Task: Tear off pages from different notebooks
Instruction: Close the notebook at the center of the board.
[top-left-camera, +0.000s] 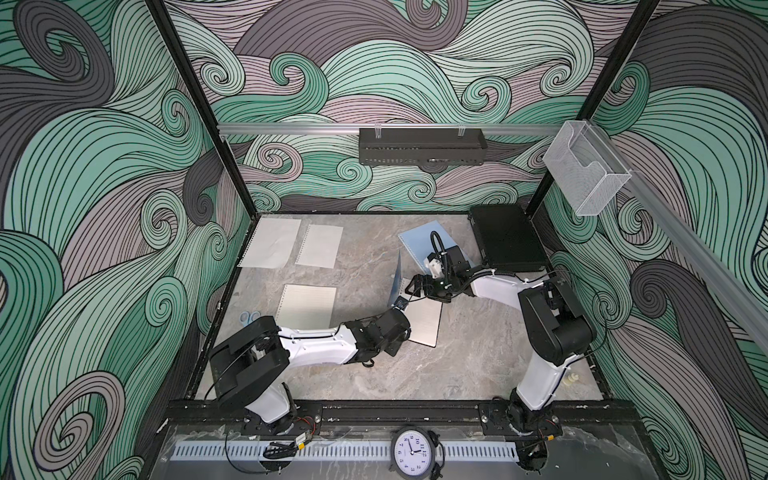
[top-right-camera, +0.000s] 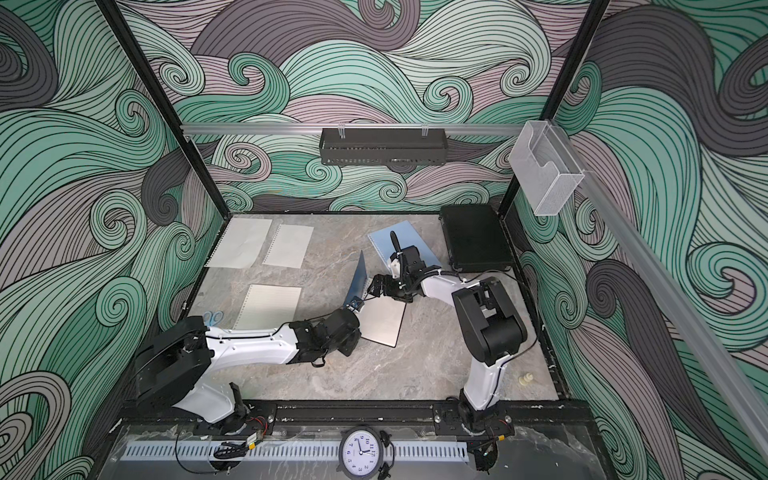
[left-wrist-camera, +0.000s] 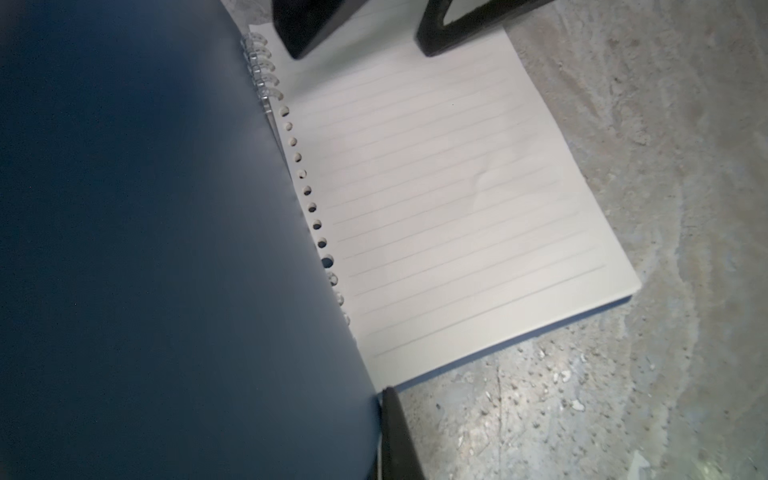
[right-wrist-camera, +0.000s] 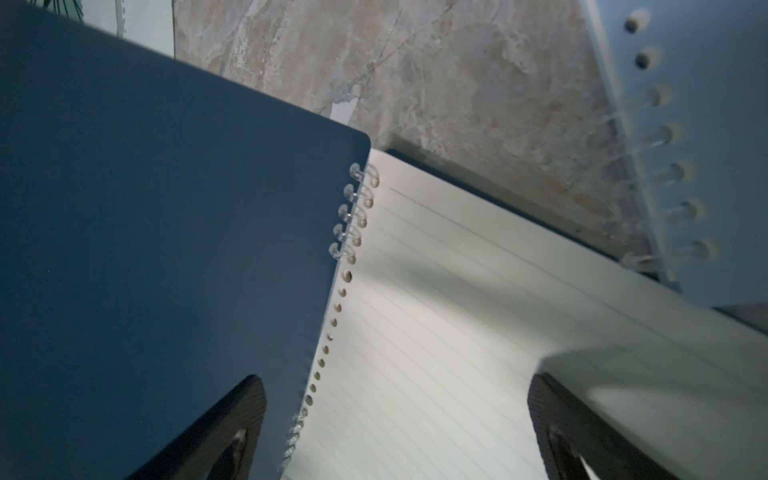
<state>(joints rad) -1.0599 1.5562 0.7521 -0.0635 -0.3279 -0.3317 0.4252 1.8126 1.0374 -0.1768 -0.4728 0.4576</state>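
The dark navy notebook lies open mid-table, its cover (top-left-camera: 397, 280) (top-right-camera: 358, 276) (left-wrist-camera: 145, 249) (right-wrist-camera: 166, 249) lifted upright. My left gripper (top-left-camera: 401, 304) (top-right-camera: 355, 306) (left-wrist-camera: 380, 399) is shut on the cover's lower corner. The lined page (top-left-camera: 424, 326) (left-wrist-camera: 449, 208) (right-wrist-camera: 457, 332) lies flat beneath. My right gripper (top-left-camera: 415, 286) (top-right-camera: 376, 286) (right-wrist-camera: 399, 382) hangs open, straddling the spiral edge. Behind it lies the light blue notebook (top-left-camera: 415, 239) (top-right-camera: 399, 235) (right-wrist-camera: 706, 124). Two loose pages (top-left-camera: 270, 248) (top-left-camera: 320, 246) lie at the back left, and a cream lined notebook (top-left-camera: 307, 305) lies nearer.
A black case (top-left-camera: 507, 239) (top-right-camera: 473, 237) sits at the back right corner. Blue-handled scissors (top-left-camera: 249, 318) lie by the left arm's base. A small pale yellow object (top-left-camera: 572, 379) rests near the right wall. Both arms meet over the table's middle.
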